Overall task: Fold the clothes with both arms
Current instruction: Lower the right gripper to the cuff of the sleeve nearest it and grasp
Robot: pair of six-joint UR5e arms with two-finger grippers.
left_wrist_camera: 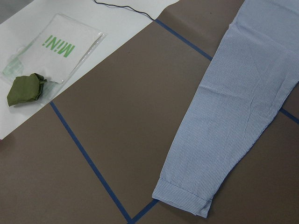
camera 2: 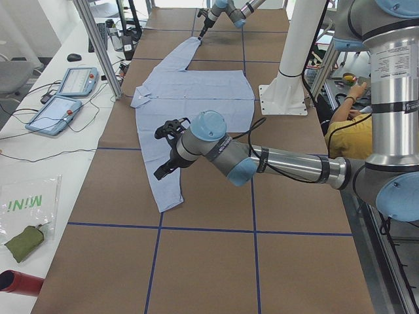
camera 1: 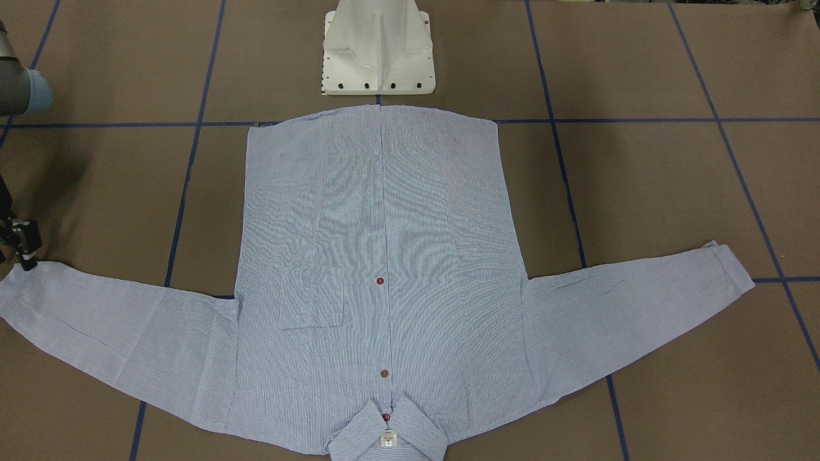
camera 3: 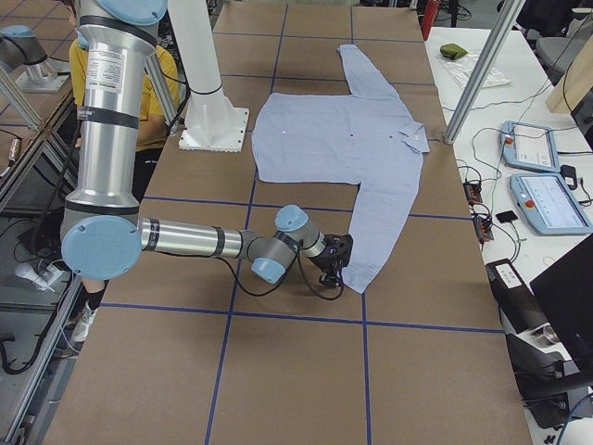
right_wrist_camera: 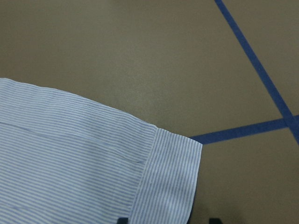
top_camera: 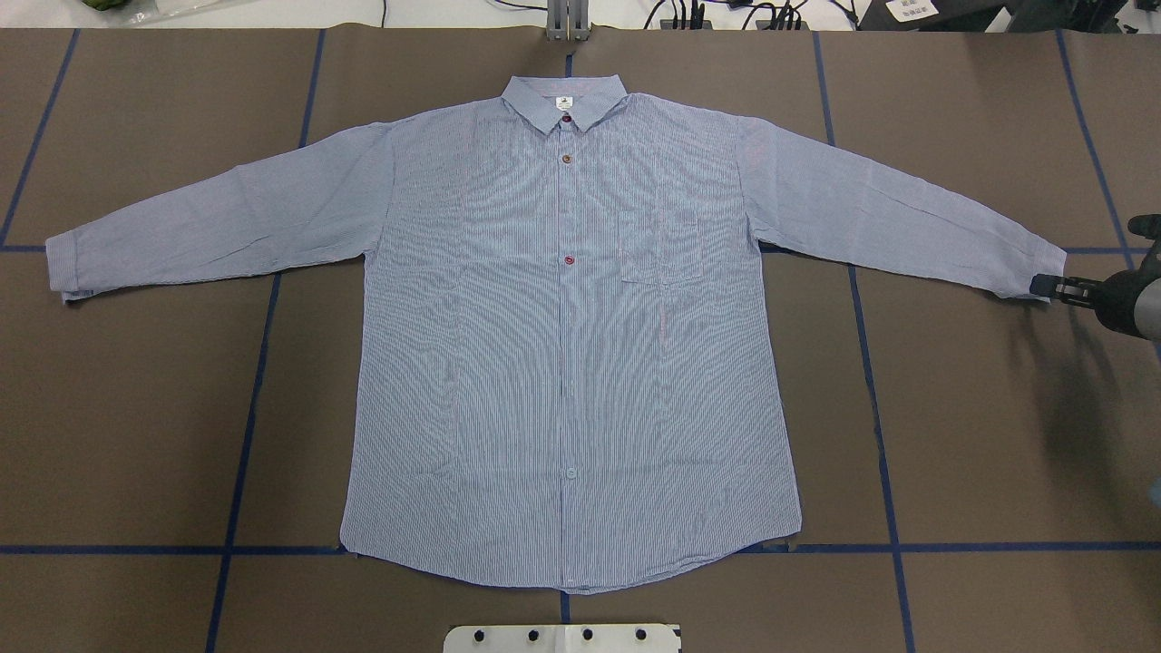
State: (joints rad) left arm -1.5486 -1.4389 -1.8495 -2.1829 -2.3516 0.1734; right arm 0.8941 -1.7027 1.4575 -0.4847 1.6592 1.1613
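The light blue striped shirt (top_camera: pixel 571 345) lies flat, front up and buttoned, with both sleeves spread, collar (top_camera: pixel 564 100) far from the robot's base. My right gripper (top_camera: pixel 1043 286) is low at the cuff of the sleeve on the robot's right (camera 1: pixel 19 282). Its fingertips (right_wrist_camera: pixel 214 220) stand apart on either side of the cuff corner (right_wrist_camera: pixel 168 182), open. It also shows in the exterior right view (camera 3: pixel 338 269). My left gripper (camera 2: pixel 167 147) hovers beyond the other sleeve's cuff (left_wrist_camera: pixel 182 198). I cannot tell whether it is open or shut.
The white pedestal base (camera 1: pixel 378 51) stands at the shirt's hem. Blue tape lines (top_camera: pixel 263 363) cross the brown table. A green pouch (left_wrist_camera: pixel 25 88) and a plastic bag (left_wrist_camera: pixel 56 51) lie on the white side bench. Teach pendants (camera 2: pixel 65 91) and a seated person (camera 2: pixel 347 124) are nearby.
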